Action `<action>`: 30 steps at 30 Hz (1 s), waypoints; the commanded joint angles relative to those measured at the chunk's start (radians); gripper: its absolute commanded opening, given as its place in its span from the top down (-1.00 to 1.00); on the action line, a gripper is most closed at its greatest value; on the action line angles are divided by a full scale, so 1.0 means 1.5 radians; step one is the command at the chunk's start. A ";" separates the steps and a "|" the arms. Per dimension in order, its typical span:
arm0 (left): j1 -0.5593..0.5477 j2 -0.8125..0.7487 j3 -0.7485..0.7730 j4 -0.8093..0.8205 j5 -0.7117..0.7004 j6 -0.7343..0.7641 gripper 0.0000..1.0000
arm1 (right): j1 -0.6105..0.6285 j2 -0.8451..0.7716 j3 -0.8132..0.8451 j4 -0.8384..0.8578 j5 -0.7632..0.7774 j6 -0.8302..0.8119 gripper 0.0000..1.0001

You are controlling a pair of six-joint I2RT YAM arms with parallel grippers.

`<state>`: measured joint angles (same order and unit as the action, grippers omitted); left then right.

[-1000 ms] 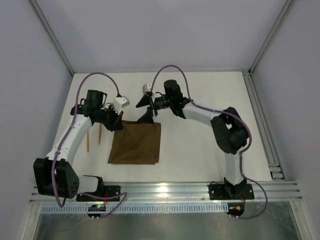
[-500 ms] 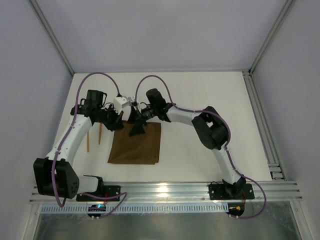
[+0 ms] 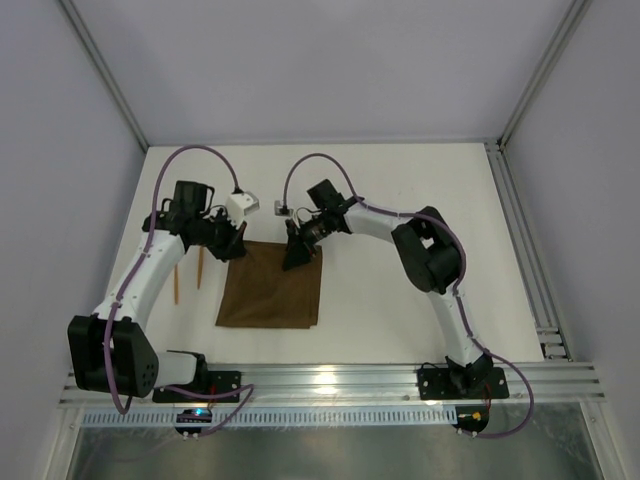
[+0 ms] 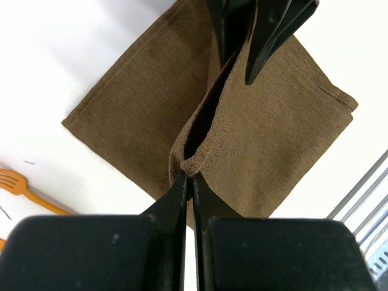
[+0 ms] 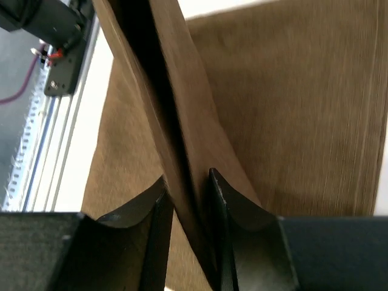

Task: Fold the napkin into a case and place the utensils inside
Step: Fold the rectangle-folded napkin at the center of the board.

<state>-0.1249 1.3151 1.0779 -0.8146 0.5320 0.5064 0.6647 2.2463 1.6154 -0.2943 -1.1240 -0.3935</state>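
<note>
Right tool point(image 5: 187, 182) shifted onto napkin point(image 3: 270, 295) edge, nipping raised fold, left tool point(image 4: 189, 179) clamped on corner

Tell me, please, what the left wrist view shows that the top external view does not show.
Only the left wrist view shows the fork with its tines. It also shows the raised ridge of the napkin, which the left hand pinches at one end and the right hand grips at the other. Only the top external view shows both utensils lying side by side on the table, left of the napkin. Both views show the napkin and the two hands on it.
</note>
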 commanded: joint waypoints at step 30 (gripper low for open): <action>0.015 0.056 -0.023 0.191 -0.117 -0.133 1.00 | -0.078 -0.113 -0.031 -0.178 0.200 0.106 0.94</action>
<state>-0.1192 1.3979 1.0473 -0.6083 0.3931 0.3511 0.5587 2.1361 1.5356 -0.4591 -0.8959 -0.2840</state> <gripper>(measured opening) 0.009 0.041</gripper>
